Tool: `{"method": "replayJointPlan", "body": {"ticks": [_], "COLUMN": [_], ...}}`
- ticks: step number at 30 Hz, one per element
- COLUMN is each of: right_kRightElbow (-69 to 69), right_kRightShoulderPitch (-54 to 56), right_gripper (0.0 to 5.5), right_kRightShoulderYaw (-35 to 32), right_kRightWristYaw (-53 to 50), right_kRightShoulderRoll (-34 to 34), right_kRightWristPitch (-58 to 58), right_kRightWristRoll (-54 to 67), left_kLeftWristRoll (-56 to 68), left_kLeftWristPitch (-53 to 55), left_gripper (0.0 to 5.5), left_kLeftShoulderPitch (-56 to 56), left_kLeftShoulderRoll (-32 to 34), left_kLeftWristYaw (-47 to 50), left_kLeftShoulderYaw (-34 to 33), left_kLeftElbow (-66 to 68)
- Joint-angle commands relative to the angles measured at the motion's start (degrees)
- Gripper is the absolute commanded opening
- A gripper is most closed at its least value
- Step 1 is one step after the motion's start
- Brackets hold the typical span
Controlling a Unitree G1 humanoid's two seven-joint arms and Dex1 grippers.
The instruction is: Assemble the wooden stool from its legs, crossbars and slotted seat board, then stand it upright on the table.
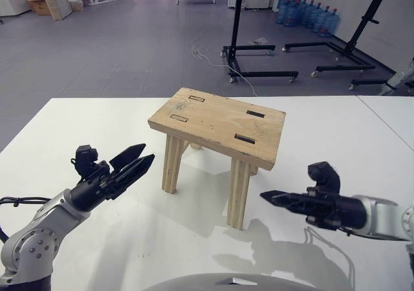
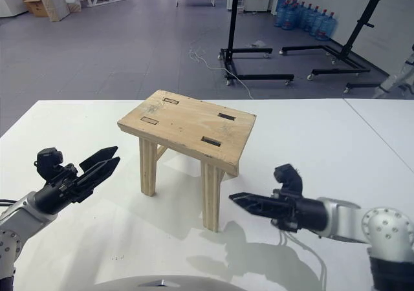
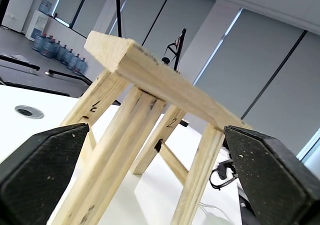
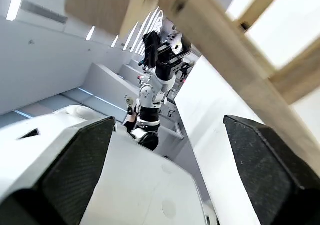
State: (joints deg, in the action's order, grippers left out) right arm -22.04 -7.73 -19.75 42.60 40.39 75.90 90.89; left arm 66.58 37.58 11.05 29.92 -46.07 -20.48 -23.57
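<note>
Left eye view records a grey concrete floor [image 1: 129, 45] extending far behind a white table [image 1: 97, 123], which spans the near field and carries a seam [image 1: 381, 119] towards its right end. Black wheeled stands [image 1: 259, 52] occupy the far right of the room, with a white cable [image 1: 213, 61] trailing on the floor to their left. Blue water bottles [image 1: 310, 13] are clustered against the far right wall; their fill level cannot be judged. Wooden crates [image 1: 52, 3] sit at the far left. The wooden stool [image 1: 217, 119] stands upright at the table's centre, all legs on the surface, and its seat board shows four slots [image 1: 245, 138]. The left gripper [image 1: 147, 152] hangs well above the table, near and left of the stool and apart from it, its fingers parted and holding nothing. The right gripper [image 1: 262, 194] is held well above the table, near and right of the stool, just short of the near right leg [image 1: 238, 194] and not touching it. Left wrist view adds the seat's underside, a crossbar [image 3: 172, 162] between the legs, pencil marks on the legs and a round port [image 3: 28, 112] in the tabletop, framed by spread fingers [image 3: 40, 160]. Right wrist view shows that gripper's pads [image 4: 270, 160] likewise well apart and empty, with the stool's timber overhead.
</note>
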Motion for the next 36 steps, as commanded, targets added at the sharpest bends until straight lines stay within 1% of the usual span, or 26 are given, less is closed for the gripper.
{"method": "replayJointPlan", "body": {"ticks": [1, 3, 6, 8, 12, 17, 22, 24, 27, 30, 33, 36], "right_kRightElbow": [-6.24, -7.1, -3.49, 1.88, 8.01, 12.69, 13.63, 14.31, 16.37, 20.78, 22.41, 18.53], "right_kRightShoulderPitch": [-2.76, -3.38, -2.59, -1.37, 1.6, 6.72, 9.91, 11.05, 13.83, 17.49, 18.75, 15.81], "right_gripper": [4.0, 4.0, 4.0, 4.0, 4.0, 4.0, 4.0, 4.0, 4.0, 4.0, 4.0, 4.0], "right_kRightShoulderYaw": [3.32, 6.98, 13.06, 14.49, 14.89, 14.37, 15.59, 15.77, 16.44, 16.95, 16.57, 16.45], "right_kRightWristYaw": [-2.56, -1.38, -0.48, -2.04, -3.77, -1.96, 0.77, 1.11, 2.07, 3.07, 3.46, 3.87], "right_kRightShoulderRoll": [-3.26, -4.7, -8.16, -11.24, -15.79, -16.87, -16.28, -17.0, -18.47, -20.22, -22.46, -22.6], "right_kRightWristPitch": [-5.2, -8.96, -18.52, -23.85, -30.75, -33.17, -33.61, -34.17, -36.5, -41.35, -44.71, -44.65], "right_kRightWristRoll": [-2.13, -8.95, -22.25, -28.42, -35.17, -37.81, -39.05, -39.89, -41.96, -45.88, -47.25, -46.49], "left_kLeftWristRoll": [-1.92, -2.76, -3.96, -5.1, -7.61, -7.91, -7.36, -9.51, -17.83, -24.54, -26.85, -27.98], "left_kLeftWristPitch": [-0.48, -0.61, -1.07, -1.6, -2.58, -2.79, -3.73, -4.4, -7.0, -10.62, -13.37, -14.52], "left_gripper": [4.93, 4.93, 4.93, 4.93, 4.93, 4.93, 4.93, 4.93, 4.93, 4.93, 4.93, 4.93], "left_kLeftShoulderPitch": [-0.1, -0.54, -1.37, -2.04, -3.15, -3.35, -1.96, -2.92, -6.38, -10.25, -10.66, -9.92], "left_kLeftShoulderRoll": [0.54, 0.38, -0.03, -0.24, -0.69, -2.0, -1.53, -1.66, -2.14, -4.06, -4.89, -5.3], "left_kLeftWristYaw": [-0.43, -0.48, -0.24, -0.15, -0.5, -0.01, -5.11, -4.92, -3.17, -0.82, -1.76, 0.03], "left_kLeftShoulderYaw": [0.81, 1.47, 2.18, 2.9, 4.85, 7.84, 11.36, 12.51, 16.23, 18.23, 19.72, 19.6], "left_kLeftElbow": [-0.35, -0.36, -0.01, 0.17, 0.22, -3.4, -8.08, -6.96, -0.45, 6.27, 4.95, 2.42]}}
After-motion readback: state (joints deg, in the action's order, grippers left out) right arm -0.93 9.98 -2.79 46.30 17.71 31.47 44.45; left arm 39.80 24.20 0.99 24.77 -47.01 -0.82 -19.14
